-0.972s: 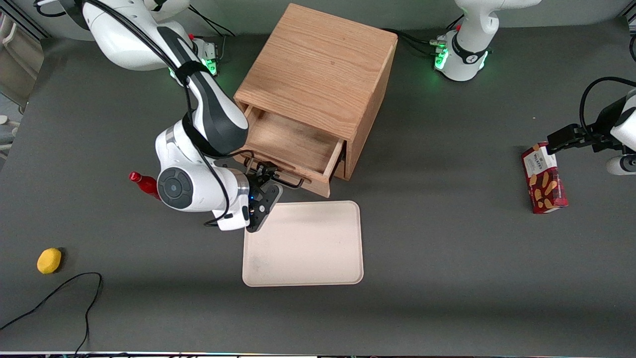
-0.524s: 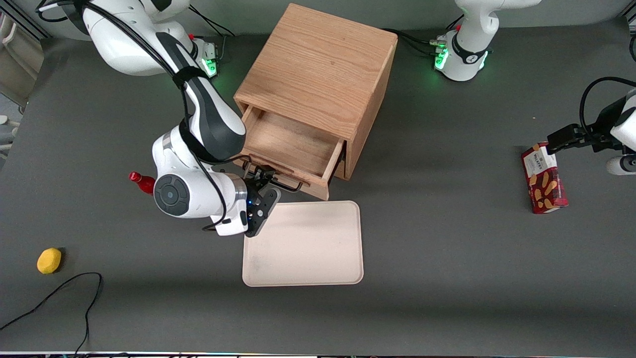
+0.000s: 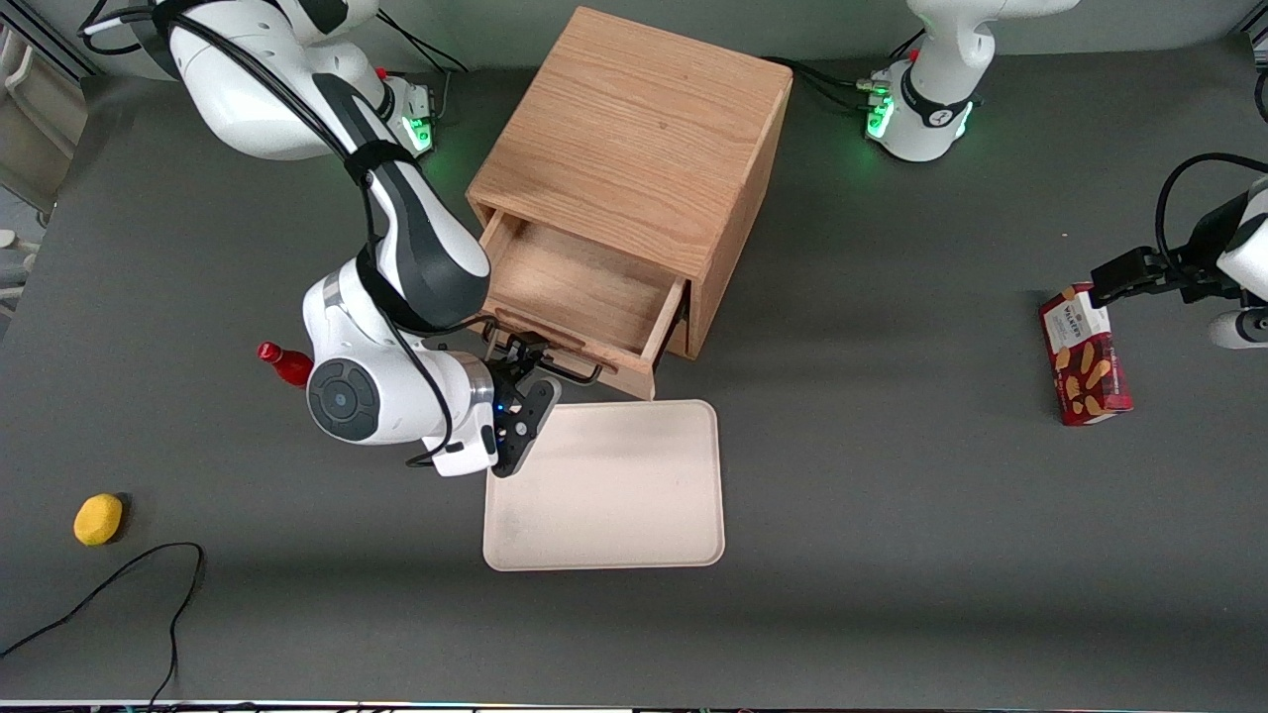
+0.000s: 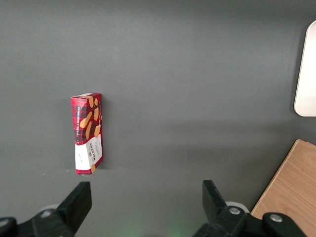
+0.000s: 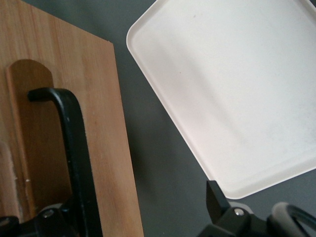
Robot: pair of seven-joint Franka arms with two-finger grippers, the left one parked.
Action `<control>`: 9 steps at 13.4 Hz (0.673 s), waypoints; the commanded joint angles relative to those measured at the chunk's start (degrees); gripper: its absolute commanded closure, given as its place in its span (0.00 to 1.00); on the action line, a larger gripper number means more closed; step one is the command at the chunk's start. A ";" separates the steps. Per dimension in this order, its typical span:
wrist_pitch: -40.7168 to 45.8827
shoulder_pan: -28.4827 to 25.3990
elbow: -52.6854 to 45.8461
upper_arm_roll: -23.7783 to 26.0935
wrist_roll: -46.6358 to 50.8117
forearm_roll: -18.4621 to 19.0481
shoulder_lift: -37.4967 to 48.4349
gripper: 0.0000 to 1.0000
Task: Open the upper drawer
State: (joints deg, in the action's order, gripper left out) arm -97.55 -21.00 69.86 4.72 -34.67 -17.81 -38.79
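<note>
The upper drawer (image 3: 584,292) of the light oak cabinet (image 3: 644,129) stands pulled out, and its inside shows empty. Its black bar handle (image 3: 560,366) runs along the drawer front, which faces the front camera. My right gripper (image 3: 517,358) is at the handle, at the end toward the working arm. In the right wrist view the handle (image 5: 74,148) lies on the drawer front (image 5: 106,148), between the fingers and close against one. The gripper (image 5: 129,205) is open, with its other finger (image 5: 213,197) well apart over the table. The bottom drawer is hidden under the upper one.
A cream tray (image 3: 614,485) lies just in front of the drawer, nearer the front camera, and shows in the right wrist view (image 5: 237,89). A red bottle (image 3: 282,364) lies beside the arm's wrist. A yellow fruit (image 3: 98,519) and a cable (image 3: 119,584) lie toward the working arm's end. A cookie box (image 3: 1082,355) lies toward the parked arm's end.
The arm's wrist has shifted a little nearer the front camera. The drawer stays pulled out about as far as before.
</note>
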 commanded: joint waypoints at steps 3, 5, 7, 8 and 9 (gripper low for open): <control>1.14 0.34 -3.93 0.12 -2.24 1.19 -2.51 0.00; 1.14 0.34 -5.25 0.03 -2.51 1.19 -3.30 0.00; 1.14 1.04 -6.13 0.12 -2.51 1.19 -3.92 0.00; 1.14 1.05 -6.66 0.12 -2.51 1.19 -4.18 0.00; 1.14 1.13 -7.01 0.12 -2.60 1.19 -4.36 0.00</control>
State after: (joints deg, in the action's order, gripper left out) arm -97.45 -20.29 66.78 4.71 -35.99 -17.28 -40.74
